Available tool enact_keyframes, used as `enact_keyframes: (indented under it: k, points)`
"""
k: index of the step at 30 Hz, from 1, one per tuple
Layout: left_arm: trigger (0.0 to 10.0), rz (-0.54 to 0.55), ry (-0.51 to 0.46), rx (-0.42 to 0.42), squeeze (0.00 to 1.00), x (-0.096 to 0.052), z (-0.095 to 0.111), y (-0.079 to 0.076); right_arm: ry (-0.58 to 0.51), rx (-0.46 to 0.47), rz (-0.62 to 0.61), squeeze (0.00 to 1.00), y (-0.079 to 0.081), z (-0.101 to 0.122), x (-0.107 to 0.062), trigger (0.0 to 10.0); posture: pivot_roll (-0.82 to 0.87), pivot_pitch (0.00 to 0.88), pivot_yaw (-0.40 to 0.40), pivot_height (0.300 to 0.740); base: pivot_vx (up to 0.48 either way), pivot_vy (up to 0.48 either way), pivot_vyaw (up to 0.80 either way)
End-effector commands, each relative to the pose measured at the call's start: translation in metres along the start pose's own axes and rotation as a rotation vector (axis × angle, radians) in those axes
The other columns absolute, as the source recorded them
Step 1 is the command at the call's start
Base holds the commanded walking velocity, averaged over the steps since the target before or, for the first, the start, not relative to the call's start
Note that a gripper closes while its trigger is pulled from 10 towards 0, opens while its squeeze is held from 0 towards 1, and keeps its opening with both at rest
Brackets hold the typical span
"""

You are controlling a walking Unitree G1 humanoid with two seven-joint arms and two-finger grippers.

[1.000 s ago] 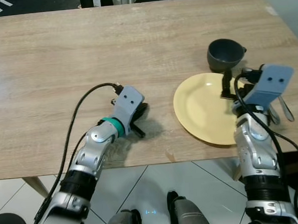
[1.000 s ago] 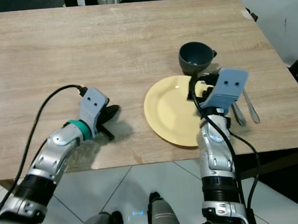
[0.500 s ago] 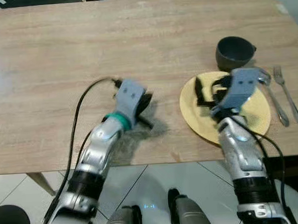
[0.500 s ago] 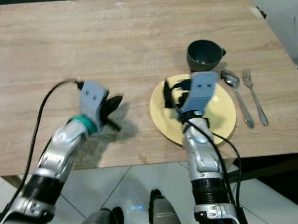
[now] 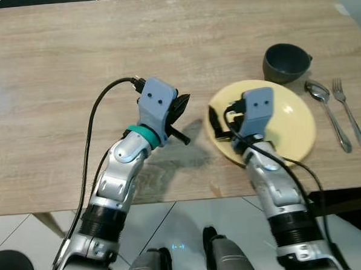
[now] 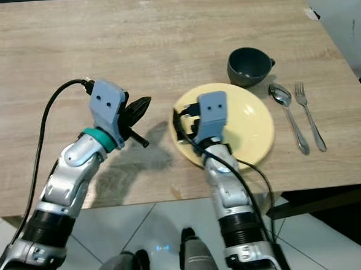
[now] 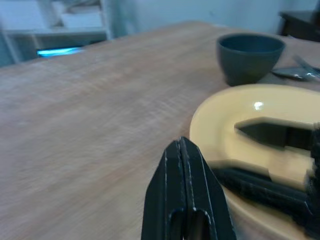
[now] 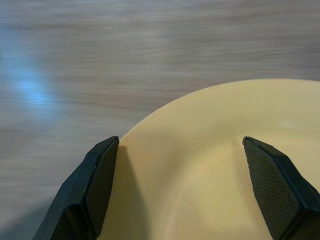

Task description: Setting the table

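Yellow plate (image 5: 288, 114) is lying between the right tool's (image 8: 185, 185) spread fingers, seemingly for repositioning on the surface (image 5: 74, 62), while the clenched left tool (image 7: 184, 165) is hovering beside it.

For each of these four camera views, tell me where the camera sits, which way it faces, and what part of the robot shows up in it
Left eye, right eye: on the head, looking down at the wooden table; both silver arms show.
Left wrist: on the left arm, looking along the shut left claw toward the round yellow plate and dark grey cup.
Right wrist: on the right arm, looking between the open right claw fingers at the plate's rim.
Shared: the yellow plate appears in all four.
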State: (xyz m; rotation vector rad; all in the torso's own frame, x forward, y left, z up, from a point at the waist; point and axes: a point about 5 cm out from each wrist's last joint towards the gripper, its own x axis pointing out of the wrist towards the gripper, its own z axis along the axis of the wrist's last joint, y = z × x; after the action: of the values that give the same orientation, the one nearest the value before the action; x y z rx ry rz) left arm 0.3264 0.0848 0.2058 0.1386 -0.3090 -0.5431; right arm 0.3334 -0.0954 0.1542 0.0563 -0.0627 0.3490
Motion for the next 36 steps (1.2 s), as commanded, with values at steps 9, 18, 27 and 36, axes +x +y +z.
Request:
enact_keyframes:
  k: [9,18,27,36]
  points:
    - [10.0,0.231,-0.143,0.136,0.0,-0.026,0.035,0.024,0.085,0.147,0.281,0.0,0.067,-0.018,0.011,10.0,-0.03,0.177,0.091,0.74,0.0,0.0,0.0]
    - [10.0,0.12,-0.113,0.015,0.0,-0.031,0.036,0.022,-0.262,0.209,0.101,0.0,0.022,0.039,0.014,10.0,-0.03,0.187,0.089,0.74,0.0,0.0,0.0]
    - [10.0,0.095,-0.109,-0.043,0.0,-0.022,0.035,0.022,-0.381,0.156,-0.155,0.0,-0.058,0.063,-0.01,10.0,-0.06,0.194,0.084,0.74,0.0,0.0,0.0]
    - [10.0,-0.166,0.149,-0.096,0.0,-0.022,-0.027,-0.01,-0.283,0.282,-0.3,0.0,-0.083,0.029,-0.033,10.0,-0.07,0.207,0.091,0.74,0.0,0.0,0.0]
